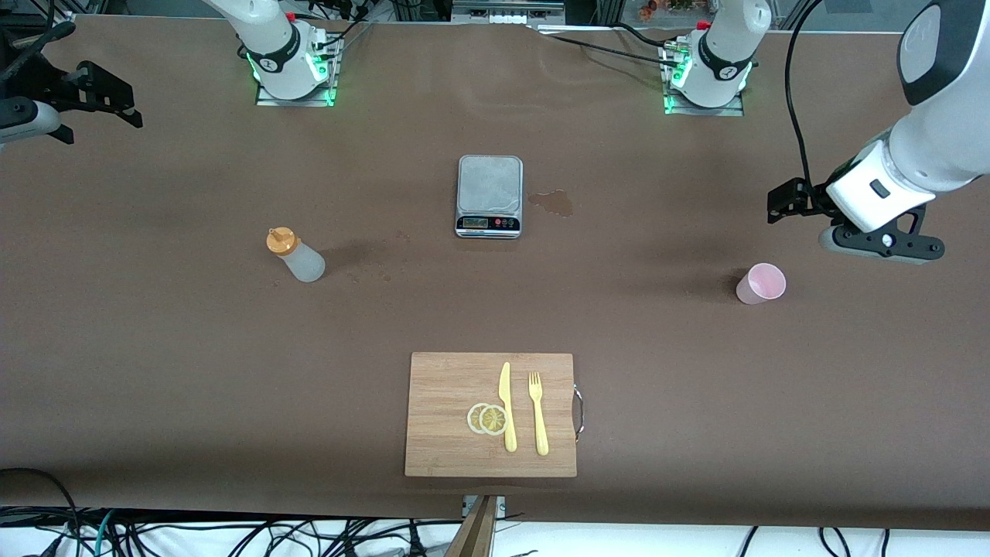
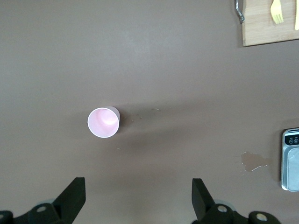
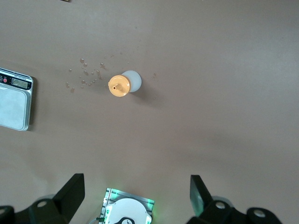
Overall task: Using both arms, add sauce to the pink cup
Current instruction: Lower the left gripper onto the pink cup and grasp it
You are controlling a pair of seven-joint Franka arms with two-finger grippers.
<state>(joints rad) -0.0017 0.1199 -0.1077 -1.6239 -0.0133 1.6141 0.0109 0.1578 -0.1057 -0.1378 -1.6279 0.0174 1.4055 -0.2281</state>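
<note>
The sauce bottle, whitish with an orange nozzle cap, stands upright on the brown table toward the right arm's end. It also shows in the right wrist view. The pink cup stands upright and empty toward the left arm's end, and it also shows in the left wrist view. My left gripper is open and empty, high over the table beside the cup. My right gripper is open and empty, high over the table between the bottle and its own base.
A silver kitchen scale sits mid-table with a small wet spill beside it. A wooden cutting board lies nearer the front camera, carrying a yellow knife, a yellow fork and two lemon slices.
</note>
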